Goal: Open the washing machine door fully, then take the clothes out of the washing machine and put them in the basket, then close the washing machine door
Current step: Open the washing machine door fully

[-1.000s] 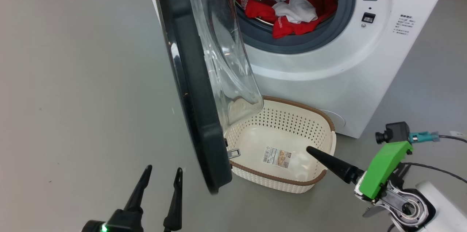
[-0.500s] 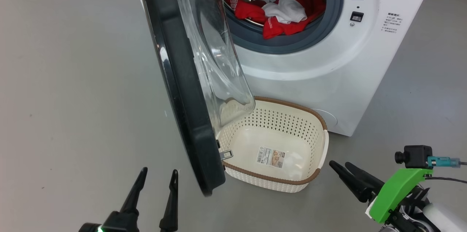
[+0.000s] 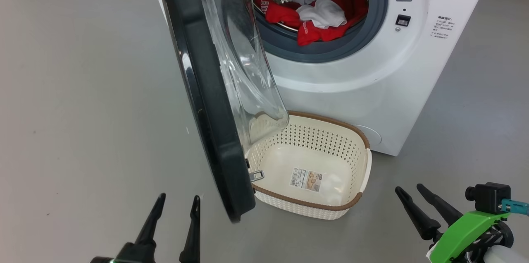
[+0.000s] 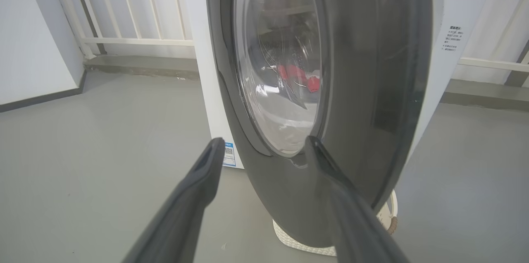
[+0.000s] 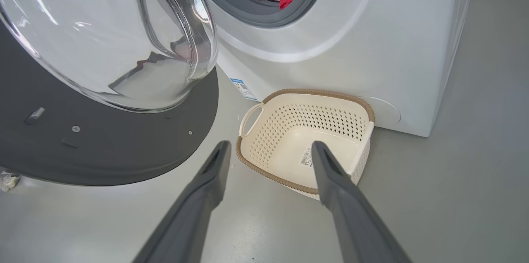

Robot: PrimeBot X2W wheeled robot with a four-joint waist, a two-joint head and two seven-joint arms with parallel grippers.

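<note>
Right jaws back from basket | right wrist view: blue label

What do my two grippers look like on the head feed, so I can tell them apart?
The left gripper has two long, tapered black fingers on a black base. The right gripper has the same black fingers, mounted on a bright green housing that carries a small black camera with a teal connector.

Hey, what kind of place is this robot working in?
Likely a laundry corner in a bare utility room: a big white front-loading washing machine stands on a plain grey floor, a cream perforated plastic basket sits before it, and white railing bars run behind.
</note>
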